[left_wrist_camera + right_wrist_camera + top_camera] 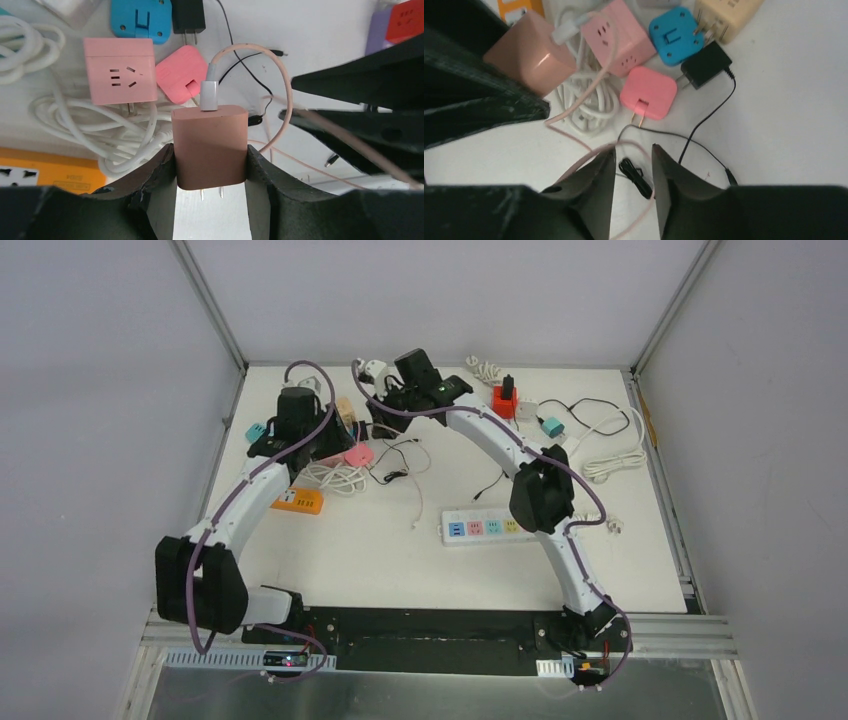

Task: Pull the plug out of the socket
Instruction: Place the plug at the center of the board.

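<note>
A brownish-pink charger block hangs above the table with my left gripper shut on its sides, its two prongs pointing toward the wrist. A white USB plug sits in the block's far face, still seated, and a thin pink cable loops away from it. The same block and plug show at the upper left of the right wrist view. My right gripper is slightly open just right of the block, with the pink cable running across its fingertips, not pinched.
Below lie a pink cube socket, a flat pink adapter, a blue adapter, a black adapter and coiled white cable. An orange strip, a white power strip and a red cube lie farther off.
</note>
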`<state>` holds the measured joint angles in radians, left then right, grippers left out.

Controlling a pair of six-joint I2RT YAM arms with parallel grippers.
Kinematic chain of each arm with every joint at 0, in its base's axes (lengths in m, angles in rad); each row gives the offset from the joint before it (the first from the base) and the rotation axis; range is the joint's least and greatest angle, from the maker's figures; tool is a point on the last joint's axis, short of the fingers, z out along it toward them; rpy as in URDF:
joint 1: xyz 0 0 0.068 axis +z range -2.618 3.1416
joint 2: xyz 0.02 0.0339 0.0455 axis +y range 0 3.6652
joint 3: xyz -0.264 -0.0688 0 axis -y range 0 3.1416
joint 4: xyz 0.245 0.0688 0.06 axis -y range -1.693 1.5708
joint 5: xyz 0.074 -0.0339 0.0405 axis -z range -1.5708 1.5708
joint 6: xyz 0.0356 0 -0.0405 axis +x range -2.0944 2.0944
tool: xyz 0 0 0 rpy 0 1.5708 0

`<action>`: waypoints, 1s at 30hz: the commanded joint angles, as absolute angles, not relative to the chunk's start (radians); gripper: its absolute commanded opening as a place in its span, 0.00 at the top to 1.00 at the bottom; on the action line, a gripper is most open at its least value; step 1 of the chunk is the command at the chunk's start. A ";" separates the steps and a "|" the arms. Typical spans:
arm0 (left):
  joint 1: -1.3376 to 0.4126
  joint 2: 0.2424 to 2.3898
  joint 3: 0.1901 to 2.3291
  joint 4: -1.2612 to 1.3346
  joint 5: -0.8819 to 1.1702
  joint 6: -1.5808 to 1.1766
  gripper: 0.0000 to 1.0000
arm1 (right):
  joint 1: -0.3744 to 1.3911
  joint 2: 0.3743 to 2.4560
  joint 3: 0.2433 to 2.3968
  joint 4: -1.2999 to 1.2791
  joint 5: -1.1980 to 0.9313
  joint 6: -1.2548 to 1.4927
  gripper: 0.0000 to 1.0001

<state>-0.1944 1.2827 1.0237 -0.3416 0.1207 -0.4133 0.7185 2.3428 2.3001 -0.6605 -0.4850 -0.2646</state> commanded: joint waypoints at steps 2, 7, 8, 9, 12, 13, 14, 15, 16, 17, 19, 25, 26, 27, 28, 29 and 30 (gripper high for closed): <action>-0.186 1.421 1.045 -0.259 0.154 -0.436 1.00 | 0.682 2.295 2.263 -0.802 -0.434 -0.379 0.43; -0.186 1.540 1.113 -0.275 0.099 -0.401 1.00 | 0.619 2.229 2.190 -0.894 -0.395 -0.446 0.19; -0.186 1.557 1.125 -0.278 0.090 -0.394 1.00 | 0.603 2.213 2.175 -0.901 -0.399 -0.450 0.18; -0.186 1.572 1.137 -0.282 0.091 -0.388 1.00 | 0.586 2.194 2.158 -0.908 -0.405 -0.453 0.18; -0.186 1.612 1.166 -0.295 0.099 -0.370 1.00 | 0.540 2.127 2.095 -0.933 -0.419 -0.463 0.16; -0.186 1.621 1.176 -0.298 0.103 -0.360 1.00 | 0.527 2.107 2.083 -0.959 -0.424 -0.469 0.16; -0.186 1.631 1.184 -0.303 0.104 -0.351 0.98 | 0.512 2.092 2.082 -1.011 -0.436 -0.489 0.15; -0.186 1.640 1.191 -0.309 0.106 -0.344 0.95 | 0.498 2.080 2.091 -1.069 -0.453 -0.513 0.13; -0.186 1.649 1.198 -0.315 0.102 -0.334 0.93 | 0.479 2.064 2.097 -1.128 -0.472 -0.529 0.12; -0.186 1.659 1.204 -0.324 0.096 -0.328 0.91 | 0.454 2.044 2.091 -1.177 -0.508 -0.540 0.11; -0.186 1.680 1.216 -0.341 0.081 -0.321 0.85 | 0.392 1.980 2.035 -1.228 -0.585 -0.561 0.11; -0.187 1.668 1.215 -0.365 0.022 -0.315 0.50 | 0.227 1.707 1.763 -1.202 -0.683 -0.614 0.09; -0.187 1.653 1.209 -0.366 0.013 -0.315 0.46 | 0.214 1.669 1.722 -1.190 -0.688 -0.614 0.08; -0.187 1.634 1.205 -0.366 0.006 -0.313 0.41 | 0.202 1.630 1.677 -1.176 -0.698 -0.614 0.08; -0.187 1.614 1.200 -0.365 0.004 -0.312 0.38 | 0.189 1.596 1.632 -1.158 -0.716 -0.611 0.07; -0.187 1.592 1.196 -0.364 0.005 -0.313 0.35 | 0.178 1.558 1.586 -1.133 -0.740 -0.605 0.06; -0.187 1.570 1.193 -0.365 0.003 -0.312 0.33 | 0.168 1.525 1.539 -1.111 -0.760 -0.601 0.06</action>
<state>-0.1944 1.6829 1.1877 -0.3691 0.0605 -0.3286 0.1753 1.6547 1.6703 -1.1641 -0.6392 -0.5766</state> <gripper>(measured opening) 0.636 0.934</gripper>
